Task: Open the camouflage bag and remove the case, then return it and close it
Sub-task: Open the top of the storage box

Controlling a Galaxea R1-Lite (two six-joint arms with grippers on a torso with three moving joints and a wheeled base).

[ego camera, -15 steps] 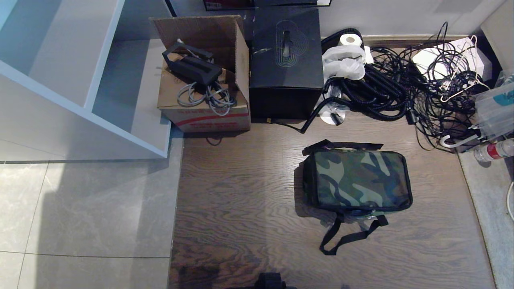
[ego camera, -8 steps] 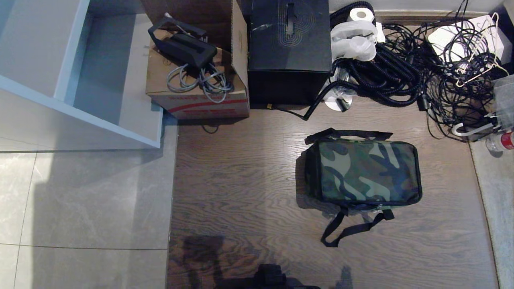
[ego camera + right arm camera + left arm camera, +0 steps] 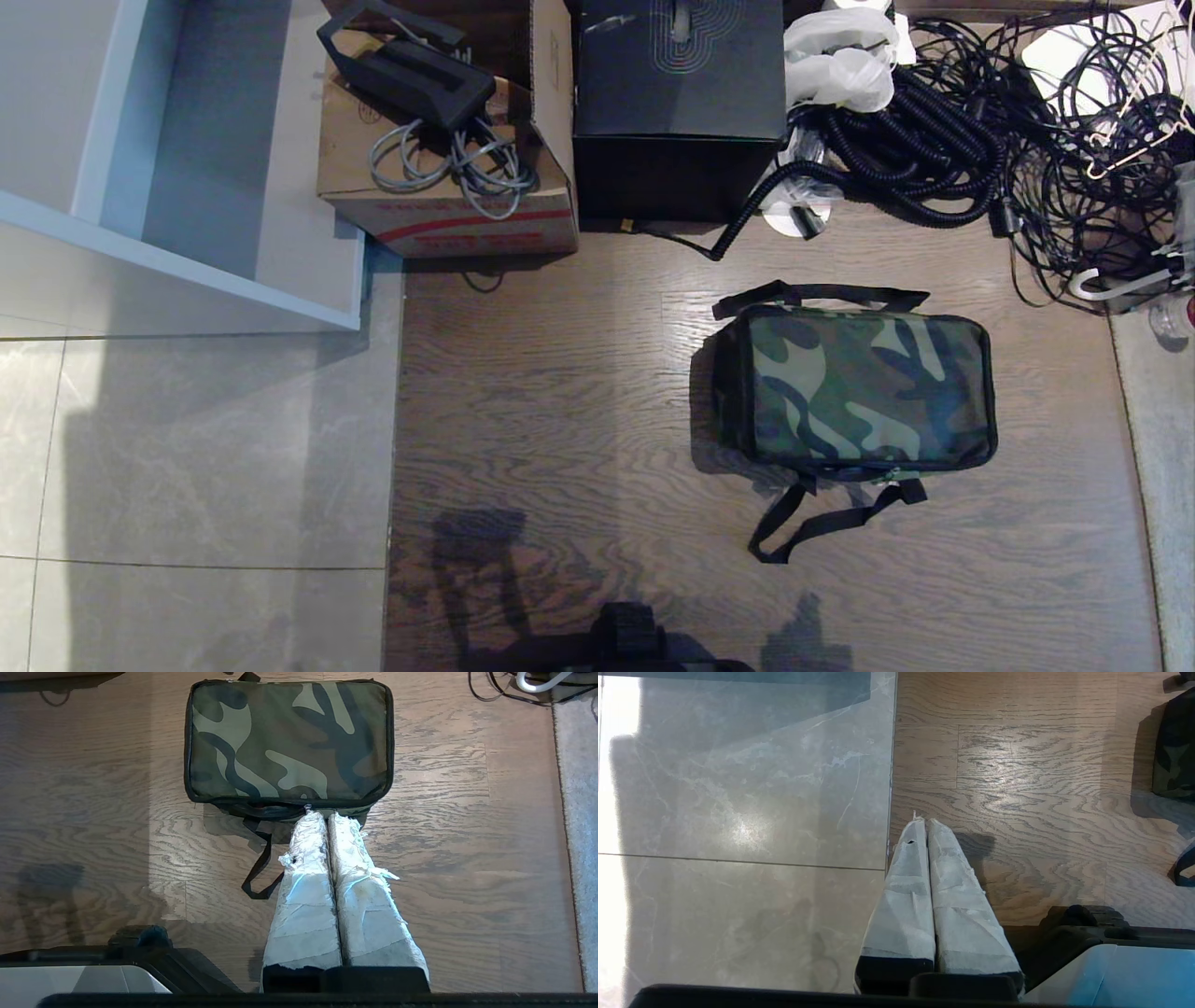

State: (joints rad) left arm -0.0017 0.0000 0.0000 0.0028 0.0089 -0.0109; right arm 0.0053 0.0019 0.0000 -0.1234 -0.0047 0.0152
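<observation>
As the head view tips further down than a second ago, the whole scene slides up the picture — camera motion, not the objects. The soft boxy camouflage bag point(image 3: 859, 387) with green-brown-black top lies zipped shut on the wood-grain floor point(image 3: 560, 420), in front of the plain black cube box point(image 3: 677, 93); its black strap point(image 3: 822, 527) trails toward the robot. The case is not visible — presumably inside. Right pincer point(image 3: 327, 817) hangs just short of the bag's near edge, tape-wrapped fingers together. Left pincer point(image 3: 924, 823) is likewise together, over bare floor, well apart from the bag. Judgement: approach phase; zip not yet touched.
</observation>
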